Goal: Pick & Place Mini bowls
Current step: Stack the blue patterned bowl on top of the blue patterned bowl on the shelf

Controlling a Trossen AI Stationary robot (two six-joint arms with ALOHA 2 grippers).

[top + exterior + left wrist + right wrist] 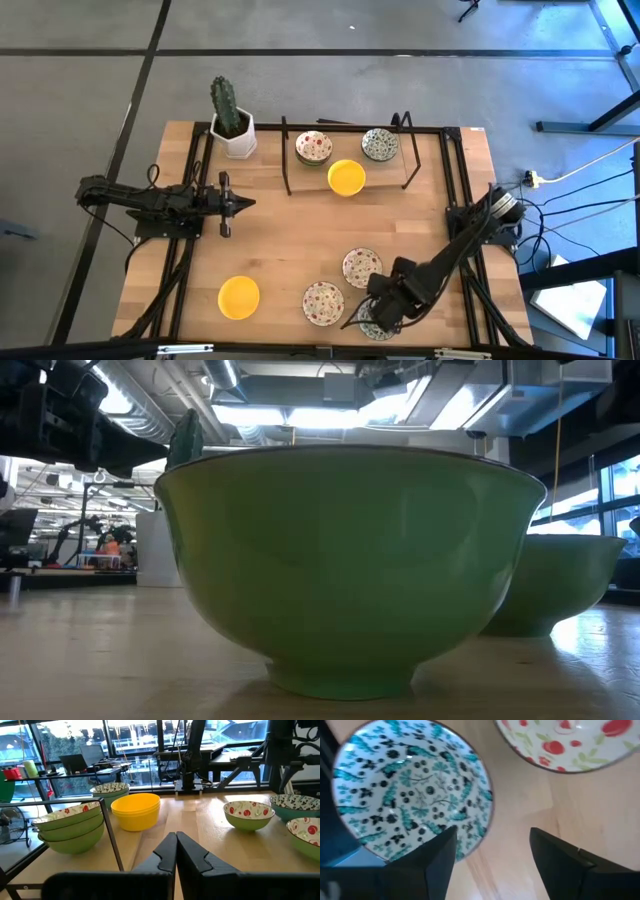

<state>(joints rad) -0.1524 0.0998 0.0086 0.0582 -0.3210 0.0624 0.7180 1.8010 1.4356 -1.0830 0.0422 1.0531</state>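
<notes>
**A:** Right pincer [492, 855] first: where, and in what state?

**B:** Down by the near edge of the desk [290, 230], toward the right corner, low over the teal-patterned bowl [412, 795]. Wide open. Fingers [437, 862] parted astride that bowl's rim, one over the patterned inside, the other over bare wood. Gripping nothing. Touching the rim or not, cannot tell.

**A:** And around it?

**B:** Two loose mini bowls just beside. First red-speckled bowl [323, 303] along the near edge, toward the left. Second red-speckled bowl [361, 267] a little farther in from the edge. Well apart from those, toward the near left corner, a lone yellow bowl [239, 297], upright.

**A:** Far edge?

**B:** Black wire rack [287, 160] standing there, about midway along. Inside it a red-speckled stack [314, 147] on the left and a green-grey patterned bowl [380, 144] on the right. Yellow stack [346, 177] between them, at the rack's front. White cactus pot [236, 138] at the far left corner, next to the rack.

**A:** Left pincer [238, 204]?

**B:** Waiting by the left edge, about halfway along, pointed at the middle of the desk. Fingers pressed together, nothing between them, well apart from every bowl
</notes>
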